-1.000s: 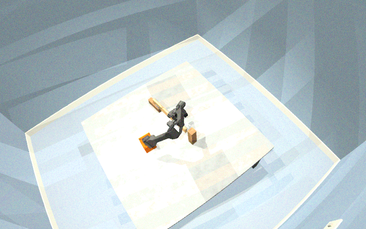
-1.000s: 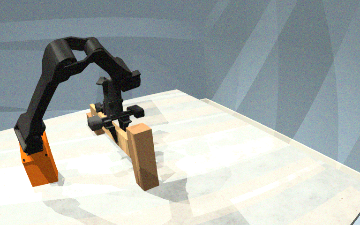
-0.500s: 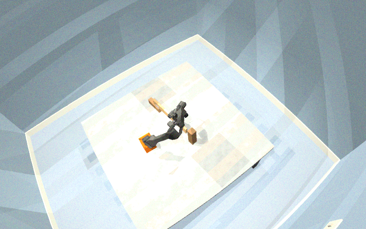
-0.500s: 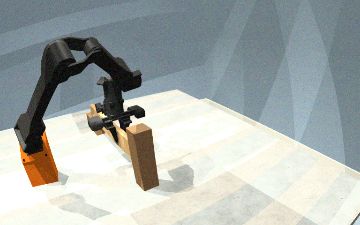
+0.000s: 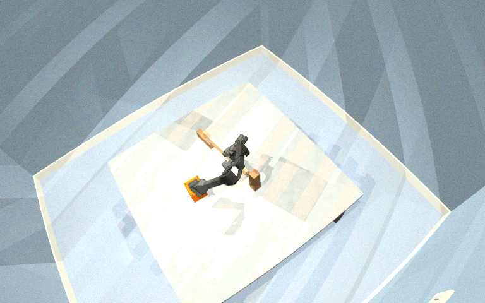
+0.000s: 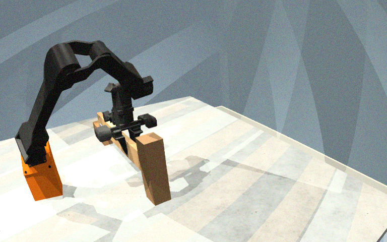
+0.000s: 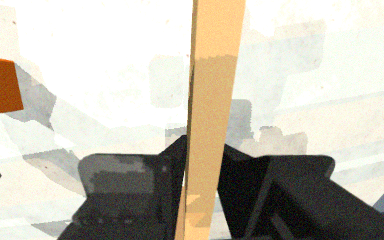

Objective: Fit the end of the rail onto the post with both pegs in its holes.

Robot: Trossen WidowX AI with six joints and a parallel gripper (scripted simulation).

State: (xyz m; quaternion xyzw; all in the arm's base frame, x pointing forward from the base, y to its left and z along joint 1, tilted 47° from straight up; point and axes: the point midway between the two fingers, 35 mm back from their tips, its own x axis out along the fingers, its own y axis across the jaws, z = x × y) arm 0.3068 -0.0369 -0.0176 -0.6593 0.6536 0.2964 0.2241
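Currently, your gripper [image 5: 232,158] [image 6: 130,143] [image 7: 195,139] points down and is closed on the long wooden bed rail [image 5: 218,150] [image 6: 132,149] [image 7: 212,100], one black finger on each side. In the wrist view, the rail runs from twelve o'clock to six o'clock between them.

Seen from the top, the wooden post [image 5: 254,180] [image 6: 154,168] stands upright at about five o'clock from your gripper, and the low footboard block [image 5: 204,139] [image 6: 106,142] lies at ten. The rail stretches between the two, its near end raised off the table [image 5: 200,239] [image 6: 256,182] and close beside the post. You cannot tell whether that end touches, nor how far the pegs go in; the far end's seating is unclear too. Your arm's orange base [image 5: 200,197] [image 6: 45,189] [image 7: 10,87] sits between seven and eight o'clock.
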